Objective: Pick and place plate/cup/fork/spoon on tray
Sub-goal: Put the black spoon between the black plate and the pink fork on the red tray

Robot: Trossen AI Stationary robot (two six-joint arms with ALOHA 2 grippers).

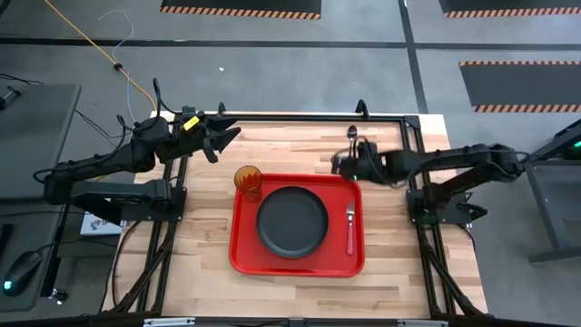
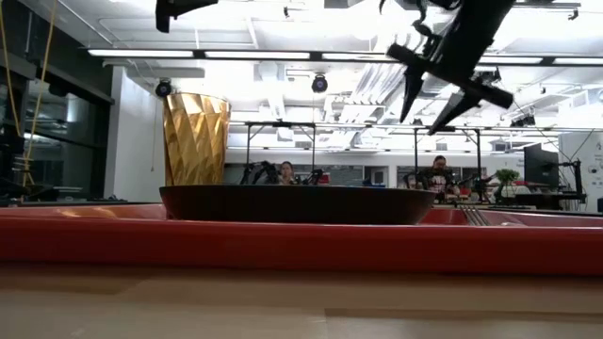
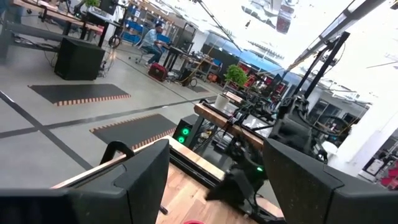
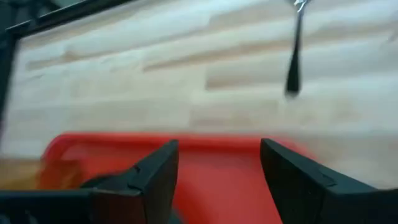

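Spoon (image 1: pixel 352 133), small, dark and metal with a thin handle, lies alone on the pale wooden table (image 1: pixel 209 263), just past the far rim of the big flat bright red plastic tray (image 1: pixel 243 259). It is the only piece not yet on the tray. The round dark plate (image 1: pixel 292 221) sits in the middle of the tray, the little ribbed orange cup (image 1: pixel 248 180) stands in one corner, and the pink-handled fork (image 1: pixel 350 227) lies beside the plate.

The right gripper (image 1: pixel 340 163) hangs above the tray's far edge with its jaws open and nothing between them. The spoon is ahead of those jaws, near but not touching.

The left gripper (image 1: pixel 221 138) waits off to the side, jaws open and empty too.

To do this step well, I think the right gripper should move on until the thin handle sits between its open jaws, go down low, and close gently so the spoon does not slide.

I can read no words or labels anywhere.
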